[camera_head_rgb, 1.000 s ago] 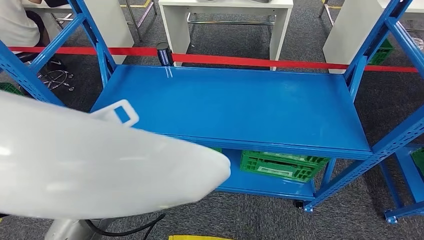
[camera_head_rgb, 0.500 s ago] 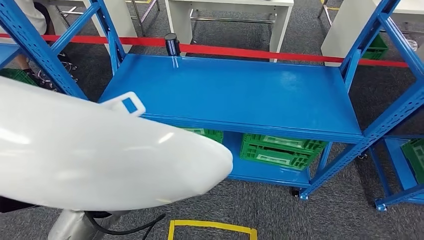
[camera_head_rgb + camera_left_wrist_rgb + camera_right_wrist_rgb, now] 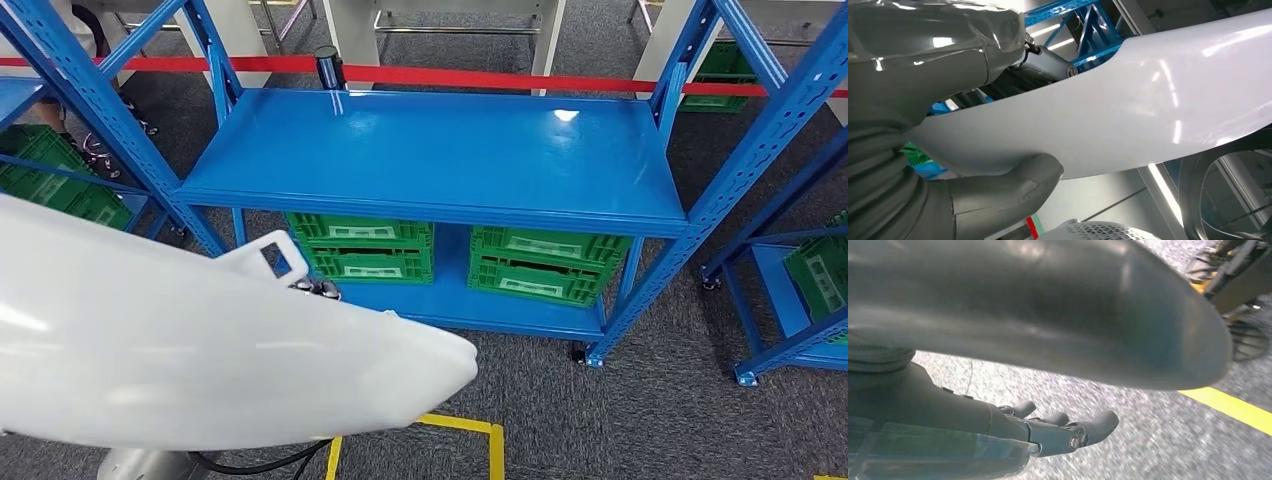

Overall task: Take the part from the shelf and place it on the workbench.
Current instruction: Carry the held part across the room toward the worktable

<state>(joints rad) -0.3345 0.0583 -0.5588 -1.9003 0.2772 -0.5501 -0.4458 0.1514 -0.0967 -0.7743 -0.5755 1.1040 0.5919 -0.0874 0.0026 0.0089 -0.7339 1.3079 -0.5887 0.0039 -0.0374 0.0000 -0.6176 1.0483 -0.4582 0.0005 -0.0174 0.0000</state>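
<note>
Since a second ago my whole head view has pulled back from the blue shelf (image 3: 430,150), bringing two green crates (image 3: 365,248) under it and yellow floor tape (image 3: 470,428) into sight, while the white part (image 3: 200,340) sits low left as before. From the left wrist I see the left robot hand (image 3: 973,165) clamped on that glossy, smoothly curved part (image 3: 1128,110), thumb beneath and fingers above. My right wrist camera shows the right robot hand (image 3: 1058,432) empty over grey carpet, fingers loosely apart beside its own grey thumb (image 3: 1048,310).
</note>
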